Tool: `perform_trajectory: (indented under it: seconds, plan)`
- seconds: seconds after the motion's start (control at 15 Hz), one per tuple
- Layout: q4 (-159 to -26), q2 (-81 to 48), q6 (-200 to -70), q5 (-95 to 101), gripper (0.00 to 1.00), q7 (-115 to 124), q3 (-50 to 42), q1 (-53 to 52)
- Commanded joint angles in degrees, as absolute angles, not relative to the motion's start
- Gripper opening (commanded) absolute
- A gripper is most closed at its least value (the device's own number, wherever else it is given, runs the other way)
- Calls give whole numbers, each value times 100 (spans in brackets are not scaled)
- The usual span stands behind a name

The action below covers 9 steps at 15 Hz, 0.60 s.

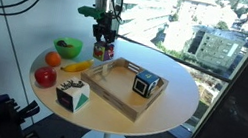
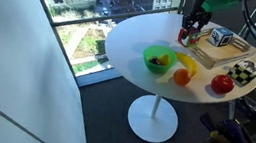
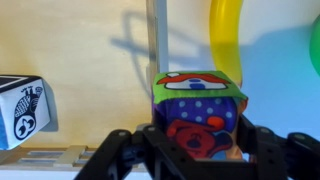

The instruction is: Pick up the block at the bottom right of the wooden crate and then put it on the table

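The block (image 3: 200, 105) sat between the fingers of the end effector (image 1: 104, 39), raised above the surface (image 1: 175, 100) and just outside the crate (image 1: 109, 95). In the wrist view the crate's wall ran to the block's left and a banana (image 3: 225, 35) lay near, to the far right. The fingers pinched the block. Setting it down here could tip the block against the wall; a sideways pull low down could nudge the banana.

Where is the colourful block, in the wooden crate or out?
Out. In an exterior view the block is outside the crate wall, above the white table.
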<state>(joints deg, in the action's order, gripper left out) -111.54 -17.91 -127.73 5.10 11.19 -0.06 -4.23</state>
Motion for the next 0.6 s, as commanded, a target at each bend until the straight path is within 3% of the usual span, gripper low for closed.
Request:
perform_trajectory:
  seconds: [0.0,0.53]
  plan:
    - [-11128,-1750,-12734,558,98,1241,-31,-450]
    - [-11221,-1409,-12468,619,100,1306,-153,-411]
